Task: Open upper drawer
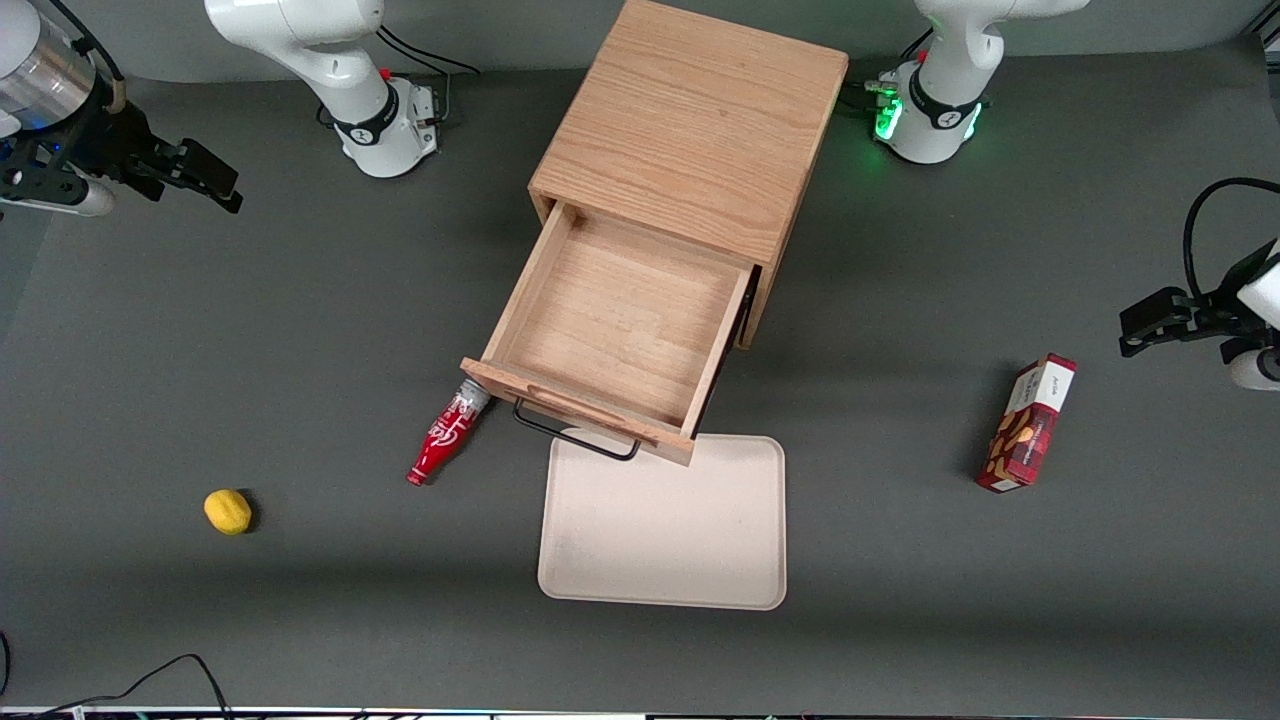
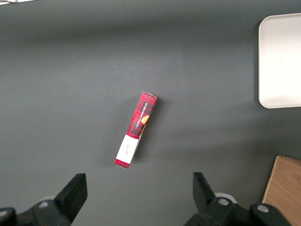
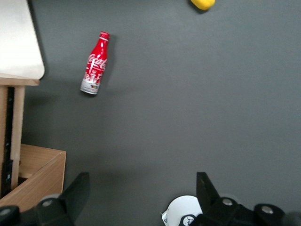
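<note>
Upper drawer was pulled fully out; gripper sat upper left of frame, fingers apart, holding nothing. Task looked done, no further pull needed.

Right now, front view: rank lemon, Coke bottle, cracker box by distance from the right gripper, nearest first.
The right gripper hangs at the working arm's end of the table, jaws open.
1. Lemon: same end, nearer the camera.
2. Coke bottle: lying beside the open upper drawer.
3. Cracker box: toward the parked arm's end.
</note>
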Robot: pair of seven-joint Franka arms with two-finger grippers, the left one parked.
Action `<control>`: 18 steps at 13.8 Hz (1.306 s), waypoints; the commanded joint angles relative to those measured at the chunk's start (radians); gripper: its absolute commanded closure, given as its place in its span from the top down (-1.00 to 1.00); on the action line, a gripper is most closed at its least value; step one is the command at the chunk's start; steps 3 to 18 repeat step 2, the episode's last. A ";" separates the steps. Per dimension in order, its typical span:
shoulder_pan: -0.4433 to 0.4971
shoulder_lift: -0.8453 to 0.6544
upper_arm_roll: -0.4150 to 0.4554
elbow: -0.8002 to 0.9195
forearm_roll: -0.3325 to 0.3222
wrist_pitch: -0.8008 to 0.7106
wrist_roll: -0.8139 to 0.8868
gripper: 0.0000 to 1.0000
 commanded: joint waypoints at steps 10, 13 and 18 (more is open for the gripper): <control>0.001 0.014 -0.021 0.036 0.016 -0.004 0.021 1.00; 0.001 0.014 -0.021 0.036 0.016 -0.004 0.021 1.00; 0.001 0.014 -0.021 0.036 0.016 -0.004 0.021 1.00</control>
